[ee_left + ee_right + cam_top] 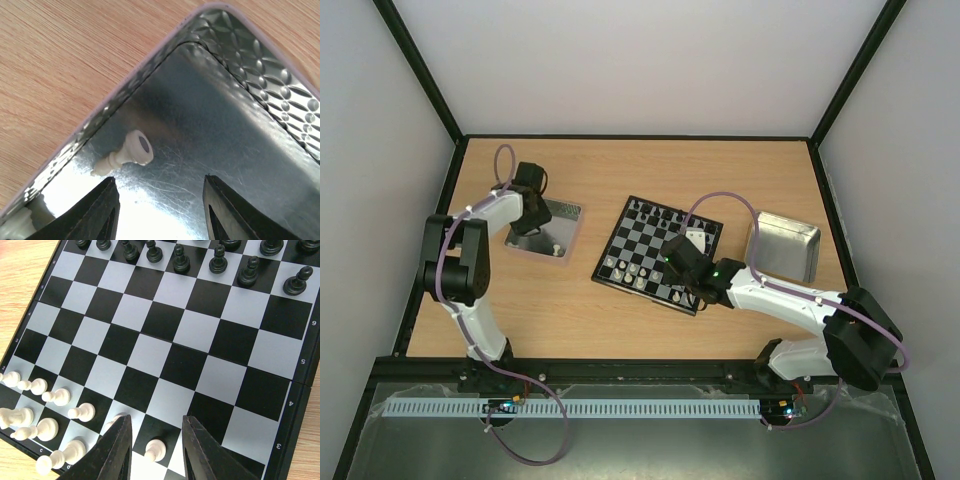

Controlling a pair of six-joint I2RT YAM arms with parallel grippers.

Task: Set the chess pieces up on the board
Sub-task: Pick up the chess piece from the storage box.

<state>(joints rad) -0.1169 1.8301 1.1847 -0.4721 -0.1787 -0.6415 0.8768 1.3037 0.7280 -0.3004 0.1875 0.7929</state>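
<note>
Now left gripper (159, 182) gaped over the tray (240, 65), white pawn (131, 150) at eleven o'clock; right gripper (156, 419), unclenched, straddled a standing pawn (155, 450) on the board (165, 355).

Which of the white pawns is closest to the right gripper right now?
The white pawn standing alone between the right gripper's fingers; the other white pieces sit farther left.
</note>
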